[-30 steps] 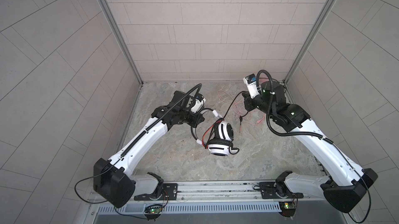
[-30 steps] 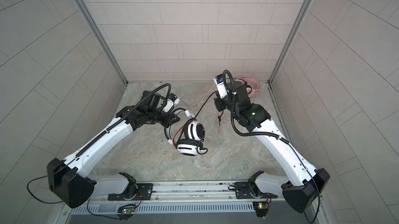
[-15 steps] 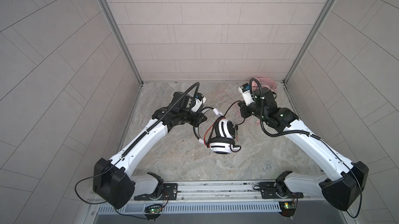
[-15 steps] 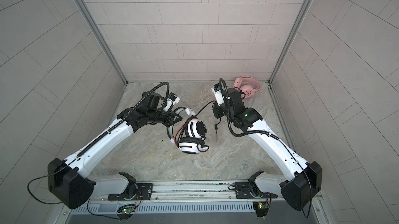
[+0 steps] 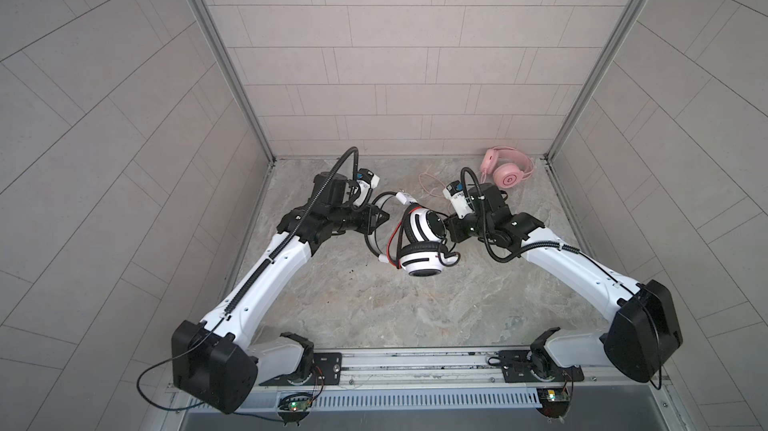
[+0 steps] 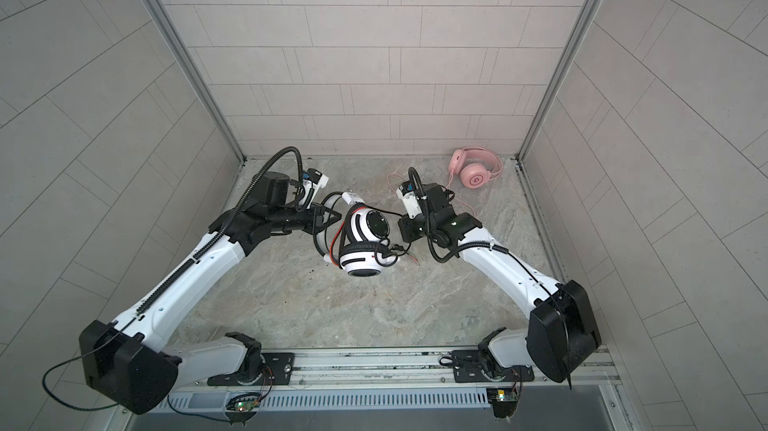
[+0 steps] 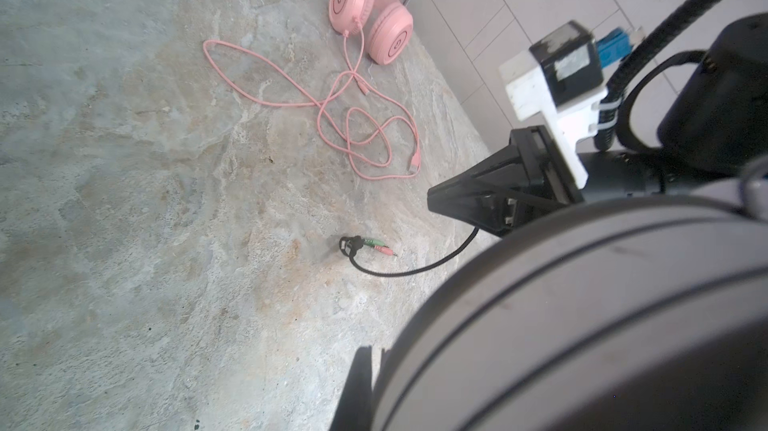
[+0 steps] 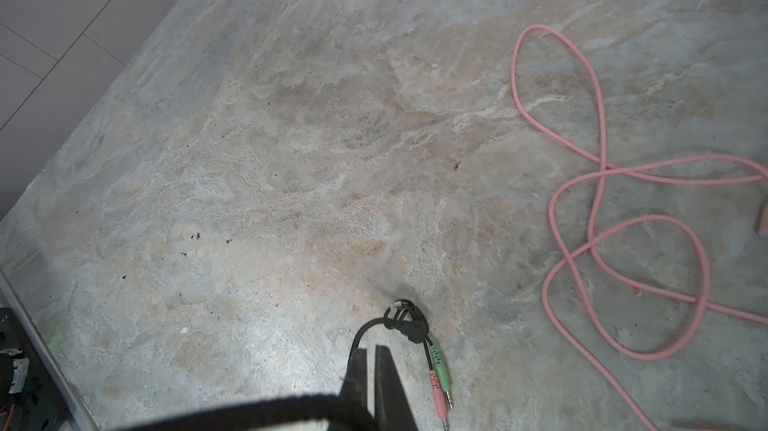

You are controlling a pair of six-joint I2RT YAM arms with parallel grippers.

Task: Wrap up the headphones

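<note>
Mid-wrap: left tool (image 5: 384, 217) gripped the white-and-black over-ear headset (image 5: 417, 242), right tool (image 5: 449, 233) pinched its black cord (image 7: 415, 271); we judged a loop around it due next.

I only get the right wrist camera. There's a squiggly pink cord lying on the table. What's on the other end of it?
Observer: It runs to pink headphones lying in the far right corner of the table.
Operator: And the black cord with the two plugs?
Observer: That one belongs to white headphones in the middle of the table.
Operator: Is anything holding those?
Observer: Yes, the left gripper looks closed on their headband.
</note>
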